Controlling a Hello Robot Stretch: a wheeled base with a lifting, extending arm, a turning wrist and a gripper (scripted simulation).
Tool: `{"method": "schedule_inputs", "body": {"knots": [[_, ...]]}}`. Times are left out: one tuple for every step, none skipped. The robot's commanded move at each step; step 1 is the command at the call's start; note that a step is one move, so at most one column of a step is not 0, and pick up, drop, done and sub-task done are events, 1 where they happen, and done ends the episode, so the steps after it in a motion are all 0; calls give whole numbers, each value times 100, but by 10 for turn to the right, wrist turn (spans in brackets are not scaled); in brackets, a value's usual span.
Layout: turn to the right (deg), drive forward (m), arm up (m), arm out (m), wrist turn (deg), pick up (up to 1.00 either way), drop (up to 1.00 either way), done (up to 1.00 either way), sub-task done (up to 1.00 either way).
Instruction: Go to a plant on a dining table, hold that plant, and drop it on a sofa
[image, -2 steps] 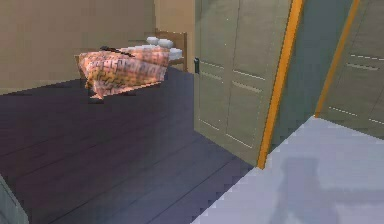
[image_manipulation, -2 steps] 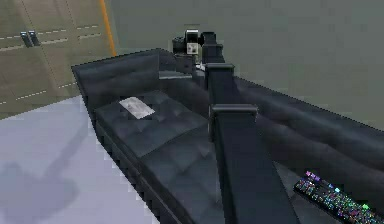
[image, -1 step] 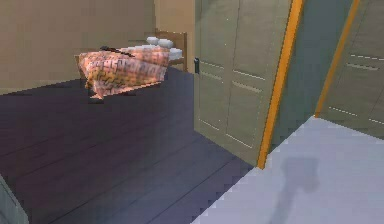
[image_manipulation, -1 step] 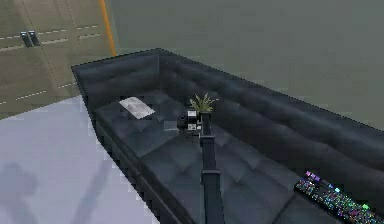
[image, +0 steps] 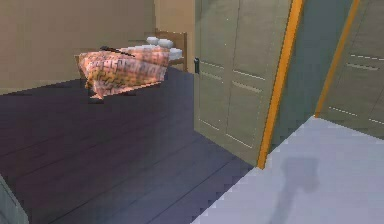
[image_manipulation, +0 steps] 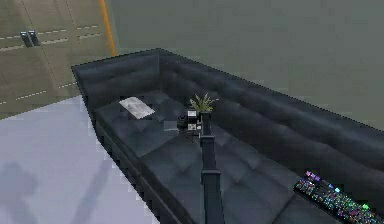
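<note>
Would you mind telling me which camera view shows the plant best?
The arm side view: the plant shows there as green spiky leaves at the far end of the arm, against the dark sofa. The forward view faces a bed and a pale door.

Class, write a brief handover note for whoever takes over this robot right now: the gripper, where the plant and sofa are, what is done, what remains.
Gripper: extended over the sofa; I cannot tell whether it holds anything.
Plant: at the gripper's far end, over the sofa seat; held or resting, unclear.
Done: robot and plant are at the sofa.
Left: confirm the plant lies on the seat, then draw the arm back.
</note>
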Motion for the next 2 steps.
{"method": "schedule_inputs", "body": {"knots": [[0,0,0,0,0,0,100,0,0],[0,0,10,0,0,0,0,0,0]]}}
